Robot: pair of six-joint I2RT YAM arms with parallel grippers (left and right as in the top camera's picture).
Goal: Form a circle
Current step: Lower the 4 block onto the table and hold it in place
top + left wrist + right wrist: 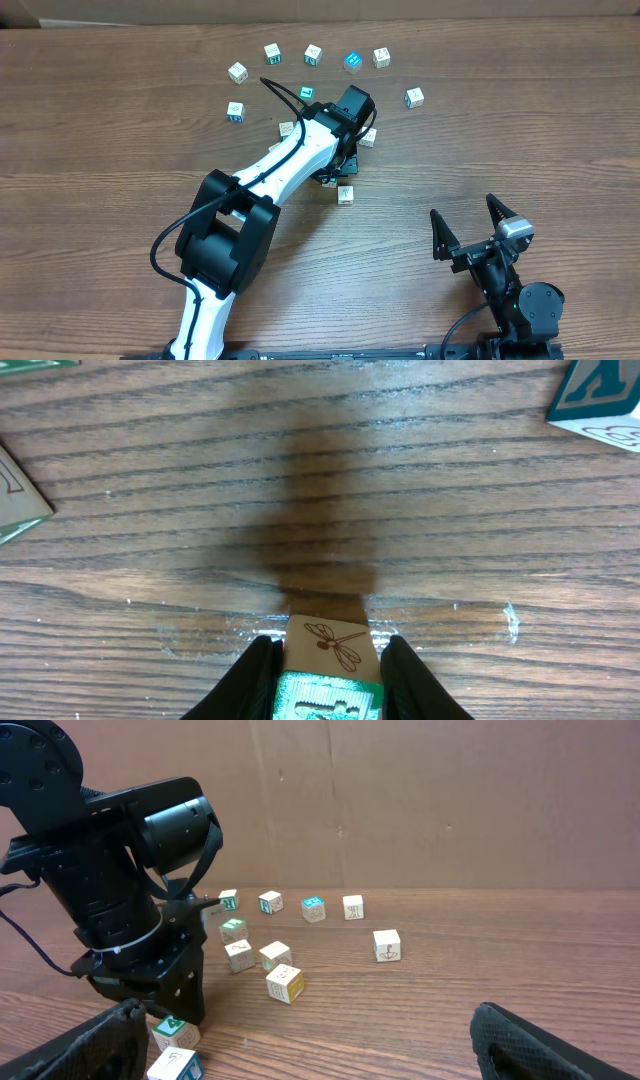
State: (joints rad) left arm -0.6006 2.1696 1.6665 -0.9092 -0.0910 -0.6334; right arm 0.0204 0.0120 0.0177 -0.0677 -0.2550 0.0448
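Our left gripper [330, 648] is clamped on a cube [326, 640] marked with a dragonfly; we cannot read its teal face. The circle [313, 54], only an open arc, lies just ahead, away from our base. Our right gripper [480, 238], fingers apart, sits well apart from it.
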